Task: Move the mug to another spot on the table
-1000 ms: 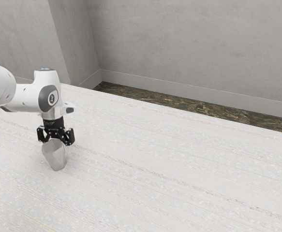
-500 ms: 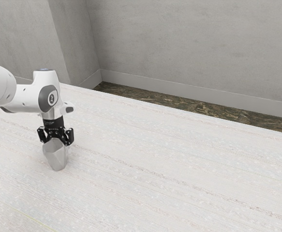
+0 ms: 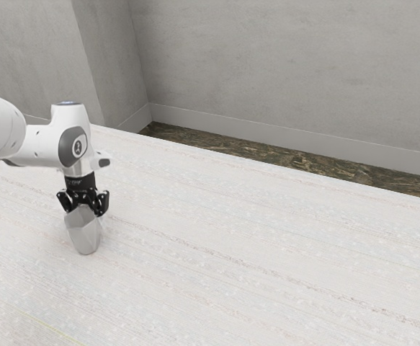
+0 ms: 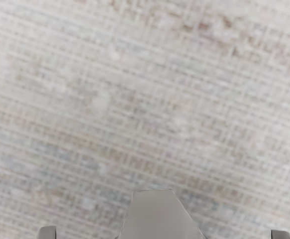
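Note:
A grey faceted mug [image 3: 83, 234] stands on the pale table [image 3: 267, 238] near the exterior view's left. My gripper [image 3: 83, 209] hangs straight over it, its black fingers reaching down around the mug's top. In the wrist view the mug [image 4: 159, 216] appears as a grey shape just under the hand. My two fingertips [image 4: 47, 232] stand wide on either side of it, with table visible in the gaps. The gripper is open.
The table stretches far to the exterior view's right and front. Its far edge runs along a strip of dark floor [image 3: 303, 160] below grey walls [image 3: 282, 65].
My hand has crept very slightly up and to the exterior view's right. The mug stays where it stood on the table.

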